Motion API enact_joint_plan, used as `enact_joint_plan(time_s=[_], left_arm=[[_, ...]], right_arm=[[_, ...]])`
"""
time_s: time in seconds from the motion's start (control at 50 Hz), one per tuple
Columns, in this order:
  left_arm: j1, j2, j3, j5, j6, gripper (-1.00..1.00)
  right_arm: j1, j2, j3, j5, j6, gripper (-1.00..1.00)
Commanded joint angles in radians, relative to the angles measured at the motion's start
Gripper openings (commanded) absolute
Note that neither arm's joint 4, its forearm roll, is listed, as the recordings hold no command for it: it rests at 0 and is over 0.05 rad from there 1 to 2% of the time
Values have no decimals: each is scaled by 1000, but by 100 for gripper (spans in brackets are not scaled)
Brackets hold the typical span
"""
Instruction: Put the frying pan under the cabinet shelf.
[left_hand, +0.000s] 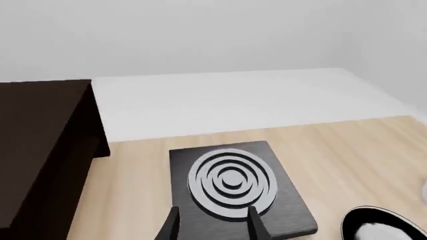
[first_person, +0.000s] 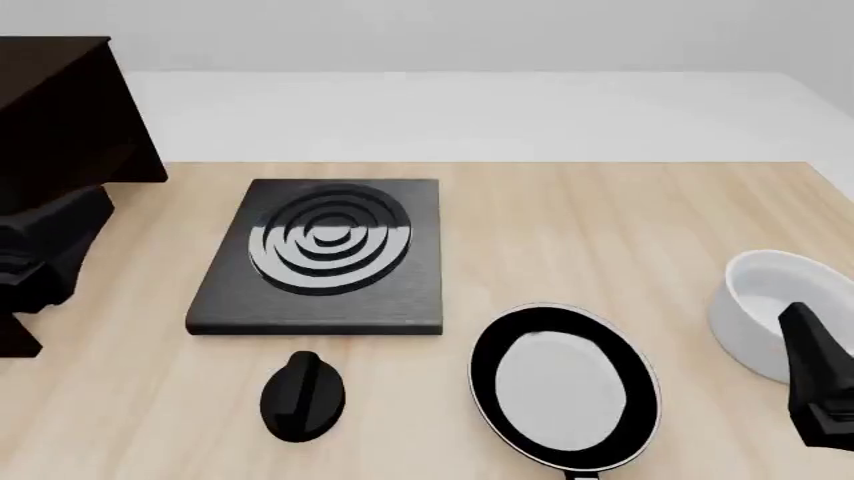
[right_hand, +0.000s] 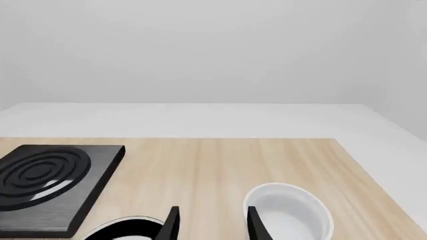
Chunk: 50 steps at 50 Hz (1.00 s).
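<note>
Opening step, nothing grasped: the pan (first_person: 565, 386) lies on the desk (first_person: 601, 230), near edge, right of centre, well apart from the cabinet (first_person: 60, 110) at far left. Both tools, left (left_hand: 212, 224) and right (right_hand: 211, 222), have fingers apart and hold nothing. Next, I judge, the right tool must reach the pan's handle.

The left arm (first_person: 47, 255) sits low at the front view's left edge, just in front of the cabinet shelf (first_person: 60, 110). Its gripper (left_hand: 212, 225) shows two dark fingertips parted, nothing between them. The right arm (first_person: 817, 375) sits at the right edge; its gripper (right_hand: 210, 225) likewise stands parted and empty.
</note>
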Motion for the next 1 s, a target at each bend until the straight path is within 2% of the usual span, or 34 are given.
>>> enact_joint_plan(time_s=[0.02, 0.04, 0.06, 0.14, 0.16, 0.18, 0.2, 0.24, 0.28, 0.3, 0.36, 0.38, 0.42, 0.44, 0.46, 0.48, 0.52, 0.58, 0.62, 0.66, 0.68, 0.7, 0.72, 0.74, 0.76, 0.82, 0.84, 0.86, 0.88, 0.92, 0.94, 0.98, 1.0], left_arm=[[-180, 195, -276, 172, -62, 100], [-216, 225, -305, 200, -125, 100], [-238, 241, -344, 230, -103, 100], [-281, 279, -382, 272, -121, 100], [-318, 299, -398, 291, -150, 100], [-321, 315, -396, 297, -258, 100], [-297, 325, -417, 308, -200, 100], [-332, 354, -443, 339, -209, 100], [-333, 382, -481, 371, -163, 100], [-356, 394, -490, 381, -206, 100], [-349, 417, -515, 395, -176, 100], [-378, 439, -525, 408, -215, 100], [-389, 464, -556, 431, -206, 100], [-412, 481, -562, 441, -242, 100], [-414, 495, -583, 454, -213, 100], [-422, 507, -598, 463, -213, 100], [-469, 561, -629, 489, -261, 100], [-478, 587, -652, 502, -252, 100], [-532, 623, -668, 523, -302, 100], [-545, 630, -668, 529, -311, 100], [-590, 625, -660, 528, -374, 100], [-604, 630, -659, 531, -381, 100], [-586, 642, -683, 541, -336, 100], [-586, 642, -683, 541, -335, 100], [-618, 638, -675, 532, -392, 100], [-628, 680, -704, 532, -375, 100], [-633, 695, -697, 525, -397, 100], [-636, 707, -705, 519, -377, 100], [-650, 714, -696, 511, -399, 100], [-651, 747, -690, 496, -397, 100], [-680, 756, -680, 479, -428, 100], [-666, 763, -694, 475, -402, 100], [-689, 773, -686, 467, -417, 100]], right_arm=[[0, 2, 0, -1, 2, 100], [0, 2, -1, 1, 5, 100], [1, 0, -1, -1, -5, 100], [0, 5, 0, -4, 4, 100], [0, 4, 0, -4, 2, 100], [1, 3, 0, -4, -5, 100], [1, 2, 0, -3, -4, 100], [0, 1, -2, 2, 4, 100], [1, -1, -1, 0, -5, 100], [1, -1, -2, 1, -5, 100], [0, 0, -2, 3, 3, 100], [0, -2, -2, 4, -1, 100], [0, -1, -2, 2, -2, 100], [0, 2, 0, -1, 3, 100], [0, 1, 0, -1, 3, 100], [0, 0, 0, 0, -2, 100], [0, 0, -1, 3, 4, 100], [1, 1, 0, -2, -4, 100], [0, -1, -2, 3, 3, 100], [1, -2, -2, 2, -2, 100], [1, -1, -1, 1, -4, 100], [0, -1, -2, 3, 1, 100], [0, 0, -1, 1, 3, 100], [0, 0, -1, 1, 3, 100], [1, 0, -1, 0, -2, 100], [0, -1, -2, 3, 3, 100], [0, -1, -2, 3, 0, 100], [1, -2, -2, 2, -4, 100], [0, 0, 0, -1, -1, 100], [0, 0, 0, 0, 1, 100], [0, -1, 0, 0, -2, 100], [1, -1, 0, 0, -2, 100], [0, -1, 0, 1, 1, 100]])
